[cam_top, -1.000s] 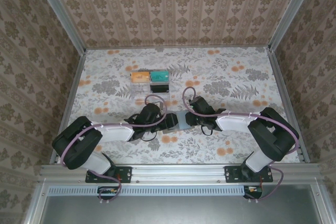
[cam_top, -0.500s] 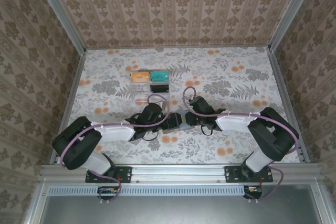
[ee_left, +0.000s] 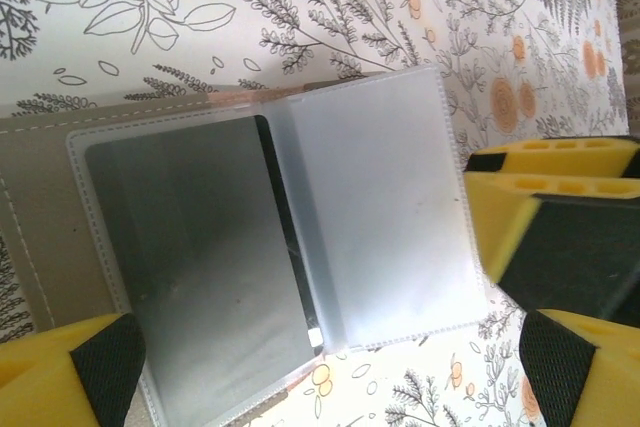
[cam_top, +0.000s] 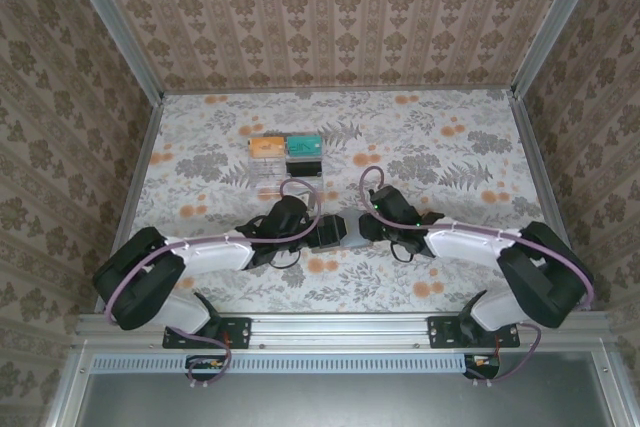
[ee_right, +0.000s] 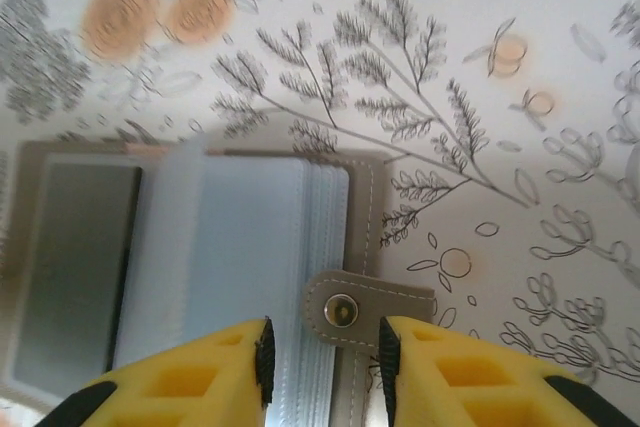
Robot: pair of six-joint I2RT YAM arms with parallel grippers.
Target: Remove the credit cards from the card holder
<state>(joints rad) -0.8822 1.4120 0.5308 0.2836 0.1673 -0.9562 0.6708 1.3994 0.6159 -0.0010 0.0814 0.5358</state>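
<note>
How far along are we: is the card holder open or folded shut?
Open: the card holder lies spread flat, its clear sleeves exposed and its snap tab unfastened.

Damask-patterned walls [cam_top: 330, 7] enclose a floral tablecloth [cam_top: 450, 147] — aluminium rail [cam_top: 340, 330] along the near edge.

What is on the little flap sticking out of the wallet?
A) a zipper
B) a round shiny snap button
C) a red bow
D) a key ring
B: in the right wrist view, the flap at the edge of the open card holder has a round metal snap in its middle, and there is no zipper, bow or ring on it.
</note>
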